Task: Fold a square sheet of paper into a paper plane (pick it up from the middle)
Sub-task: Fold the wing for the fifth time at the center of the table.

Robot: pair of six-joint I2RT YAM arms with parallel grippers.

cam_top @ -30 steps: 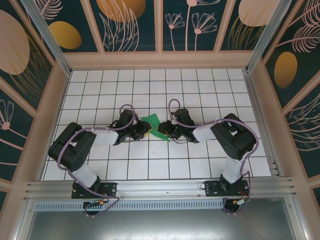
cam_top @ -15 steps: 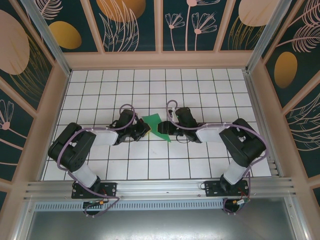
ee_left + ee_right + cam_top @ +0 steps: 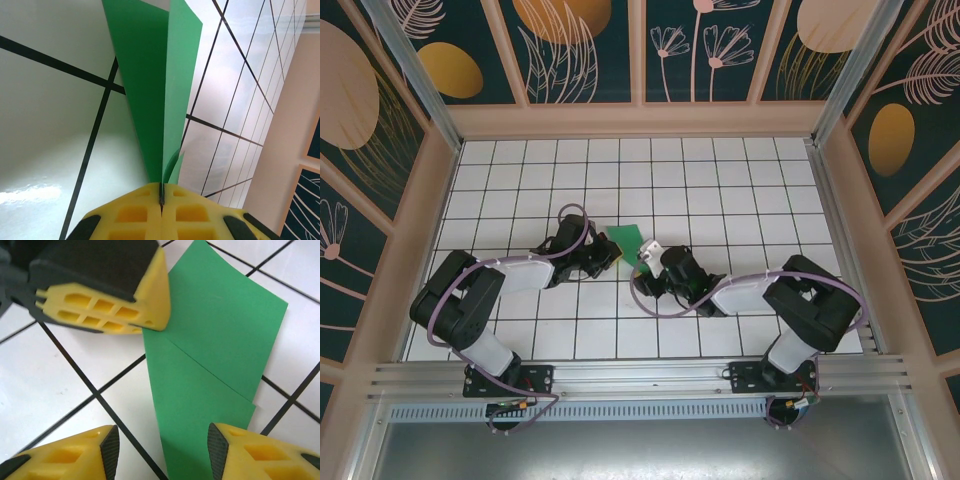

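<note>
Nothing legible anywhere: no lettering, label, brand, number or sign to be read.
</note>
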